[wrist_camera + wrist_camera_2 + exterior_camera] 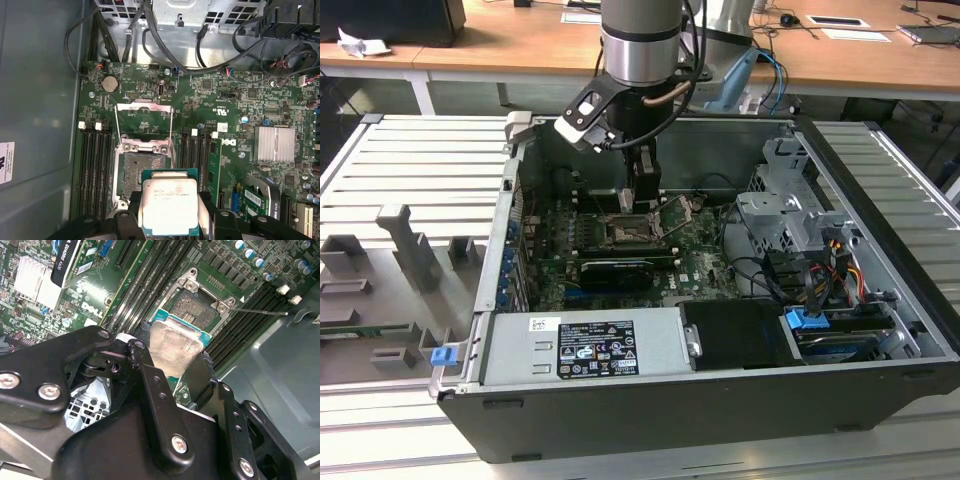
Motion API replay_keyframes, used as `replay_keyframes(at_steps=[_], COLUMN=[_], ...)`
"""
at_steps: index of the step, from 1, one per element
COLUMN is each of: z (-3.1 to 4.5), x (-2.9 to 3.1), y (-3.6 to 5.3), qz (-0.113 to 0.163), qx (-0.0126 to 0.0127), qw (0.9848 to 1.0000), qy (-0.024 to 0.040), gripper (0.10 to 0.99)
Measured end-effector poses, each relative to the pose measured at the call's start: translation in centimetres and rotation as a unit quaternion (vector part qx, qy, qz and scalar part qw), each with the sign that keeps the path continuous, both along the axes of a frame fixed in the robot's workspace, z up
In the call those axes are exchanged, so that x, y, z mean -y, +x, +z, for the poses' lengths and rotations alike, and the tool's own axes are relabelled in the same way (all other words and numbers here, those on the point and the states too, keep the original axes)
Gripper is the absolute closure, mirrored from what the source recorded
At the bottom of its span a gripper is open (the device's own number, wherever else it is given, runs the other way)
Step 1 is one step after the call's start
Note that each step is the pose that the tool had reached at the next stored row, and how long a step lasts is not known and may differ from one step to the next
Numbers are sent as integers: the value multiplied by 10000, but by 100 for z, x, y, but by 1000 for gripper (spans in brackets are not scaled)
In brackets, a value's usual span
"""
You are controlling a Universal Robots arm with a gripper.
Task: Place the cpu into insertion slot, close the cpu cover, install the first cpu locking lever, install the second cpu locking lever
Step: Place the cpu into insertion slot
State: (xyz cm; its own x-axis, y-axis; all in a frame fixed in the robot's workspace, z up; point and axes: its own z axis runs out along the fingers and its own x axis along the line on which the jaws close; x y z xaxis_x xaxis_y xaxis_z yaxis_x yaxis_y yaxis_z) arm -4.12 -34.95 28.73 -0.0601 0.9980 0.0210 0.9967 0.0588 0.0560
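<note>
We see one cpu [168, 199], a flat square chip with a dull silver metal lid that carries faint print and sits on a thin blue-green board showing as a rim around it. In the second wrist view the lid [175, 342] looks pale and slightly glossy. The gripper [169, 214] has its two black fingers [206, 210] closed on opposite edges of the cpu and holds it face up. The cpu hangs over the edge of the one slot [140, 172] and is not seated in it; the dark contact field of the slot lies bare inside its silvery rim. The one cover [144, 104] stands swung up on the far side of the slot from the cpu, its square window open. In the second wrist view one thin metal rod [260, 312] juts out beside a corner of the slot [192, 307]. Long black connectors flank the slot on two sides, and one round coin cell [110, 84] lies beyond the cover. In the exterior view the gripper [642, 195] hangs just above the slot [625, 232].
</note>
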Motion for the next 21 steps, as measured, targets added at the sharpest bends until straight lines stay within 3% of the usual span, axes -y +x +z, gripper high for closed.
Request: replay_keyframes(at_steps=[8, 16, 21], z=[-54, -285, -395], x=[-27, -66, -148], y=[0, 0, 0], qz=[-9, -39, -73], qx=[0, -9, -37], qw=[10000, 10000, 10000], qy=[0, -1, 0], gripper=[561, 561, 561])
